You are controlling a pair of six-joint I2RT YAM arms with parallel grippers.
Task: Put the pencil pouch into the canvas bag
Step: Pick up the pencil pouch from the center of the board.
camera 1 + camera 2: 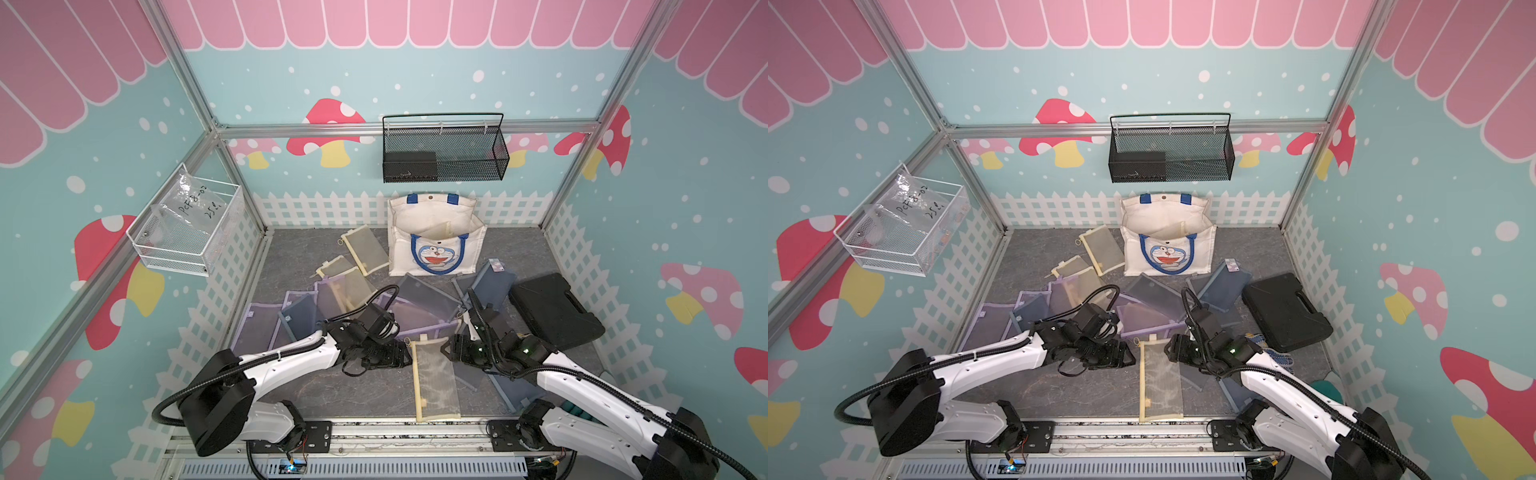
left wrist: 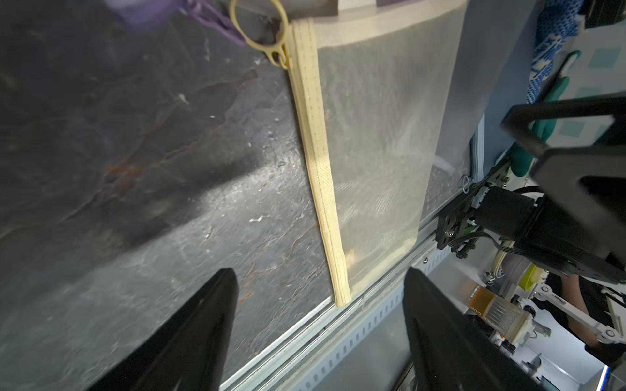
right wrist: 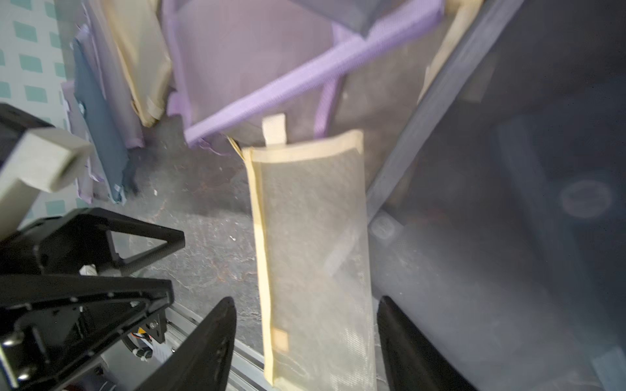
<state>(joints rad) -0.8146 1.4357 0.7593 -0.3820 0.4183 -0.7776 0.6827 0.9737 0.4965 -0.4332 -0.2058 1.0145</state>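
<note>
much of the heap of mesh pouches point(image 1: 374, 303) on the dark floor point(image 1: 324, 390) is overlapped pouch on pouch or covered by the two arms, so their count cannot be told, and in the right wrist view the purple pouches point(image 3: 257, 67) and a dark blue-grey sheet point(image 3: 491, 203) are blurred. the black wire-mesh basket point(image 1: 444, 153) on the back wall holds a dark block that cannot be identified through the mesh. the only readable writing is handwritten on a clear plastic bag point(image 1: 187, 203) in the white wire basket point(image 1: 183, 245) on the side wall: roughly "pcf8-02" and "25 e.", the last mark unclear. the canvas bag point(image 1: 436, 241) stands upright by the back fence, mouth open, with blue handles and a blue cartoon cat face on its front; something pale shows inside it, but what it is cannot be made out. the cream-edged pencil pouch point(image 1: 436, 378) lies flat at the front of the floor, its near end reaching the metal rail point(image 1: 374, 432), well apart from the canvas bag. the left gripper point(image 1: 405, 355) sits just beside the pouch's zip edge, with its black fingers point(image 2: 189, 338) spread apart and the zip edge showing between them, not gripped, in the left wrist view. the right gripper point(image 1: 446, 351) sits at the opposite long edge, and its fingers point(image 3: 203, 348) are also parted, straddling the pouch's width without closing on it. a black hard case point(image 1: 557, 307) lies to the right.
</note>
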